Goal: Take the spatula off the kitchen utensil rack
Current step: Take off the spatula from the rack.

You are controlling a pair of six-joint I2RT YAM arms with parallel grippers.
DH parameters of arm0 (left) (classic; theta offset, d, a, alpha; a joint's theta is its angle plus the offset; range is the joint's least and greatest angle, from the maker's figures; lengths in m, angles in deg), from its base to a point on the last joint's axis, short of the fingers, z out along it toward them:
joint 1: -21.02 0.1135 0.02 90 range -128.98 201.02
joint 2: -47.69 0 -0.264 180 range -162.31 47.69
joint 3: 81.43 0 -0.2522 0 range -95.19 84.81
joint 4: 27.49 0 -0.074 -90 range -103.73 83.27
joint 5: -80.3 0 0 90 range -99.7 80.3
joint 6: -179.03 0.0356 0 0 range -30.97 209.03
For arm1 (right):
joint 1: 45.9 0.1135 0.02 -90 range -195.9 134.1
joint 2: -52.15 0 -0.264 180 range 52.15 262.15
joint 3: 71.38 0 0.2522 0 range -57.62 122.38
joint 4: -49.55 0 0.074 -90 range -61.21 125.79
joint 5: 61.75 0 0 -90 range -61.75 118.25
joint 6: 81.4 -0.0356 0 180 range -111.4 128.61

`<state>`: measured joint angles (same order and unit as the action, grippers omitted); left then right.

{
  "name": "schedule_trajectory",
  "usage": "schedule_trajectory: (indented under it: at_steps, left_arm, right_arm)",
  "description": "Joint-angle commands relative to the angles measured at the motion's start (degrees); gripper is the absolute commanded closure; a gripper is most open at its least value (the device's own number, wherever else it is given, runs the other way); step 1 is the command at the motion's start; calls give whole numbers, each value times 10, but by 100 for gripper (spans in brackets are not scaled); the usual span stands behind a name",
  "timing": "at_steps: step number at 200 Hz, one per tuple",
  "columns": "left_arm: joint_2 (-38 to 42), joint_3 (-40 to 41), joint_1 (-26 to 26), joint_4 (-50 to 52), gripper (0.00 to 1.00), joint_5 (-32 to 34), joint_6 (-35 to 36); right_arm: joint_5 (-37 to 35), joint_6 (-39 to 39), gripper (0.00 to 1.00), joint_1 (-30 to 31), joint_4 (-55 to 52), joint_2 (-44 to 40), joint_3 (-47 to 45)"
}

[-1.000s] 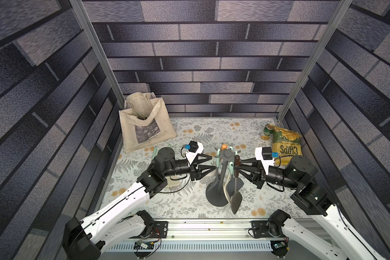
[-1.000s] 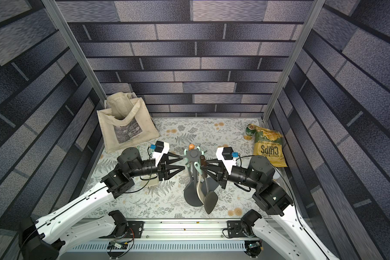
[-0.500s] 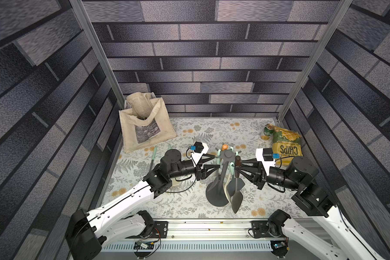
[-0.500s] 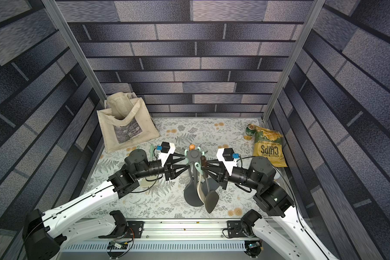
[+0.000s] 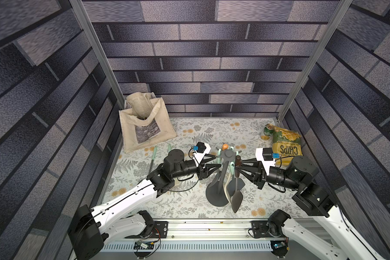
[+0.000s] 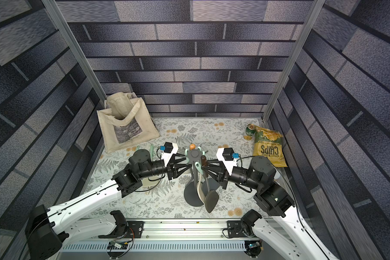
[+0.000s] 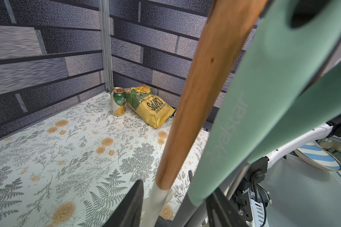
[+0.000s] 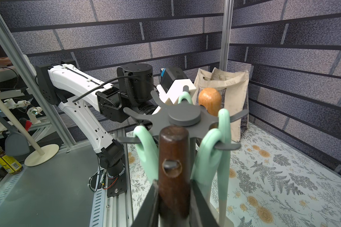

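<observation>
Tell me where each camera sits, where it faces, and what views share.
Both top views: above the front, looking down on the dark grey star-topped utensil rack; left arm, right arm.
Left wrist: on the left arm, facing the green drink can past a light wooden handle; own fingertips.
Right wrist: on the right arm, facing the left arm across the rack; own fingers clamp a dark brown wooden handle.
Wrist views share the light wooden handle.

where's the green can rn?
In both top views the green can stands in the far right corner of the table, just beside the chips bag.
</observation>
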<state>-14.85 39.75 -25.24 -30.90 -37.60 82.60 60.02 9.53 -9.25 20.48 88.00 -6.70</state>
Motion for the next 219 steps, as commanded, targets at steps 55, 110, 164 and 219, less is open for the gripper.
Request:
schedule_trajectory:
  at_steps: [55, 110, 164, 219]
  left_arm:
    - [16, -29, -21, 11, 54, -12, 32]
    - [18, -42, -47, 26, 59, 10, 55]
    - [24, -56, -48, 59, 75, 24, 74]
    - [28, -66, -52, 83, 92, 69, 103]
  right_arm:
    - [-12, -4, 79, 6, -31, -1, -20]
    - [-17, 0, 79, 6, -20, 0, -29]
    - [-33, -2, 79, 6, -39, -15, -30]
    - [-37, -2, 79, 6, -45, -15, -30]
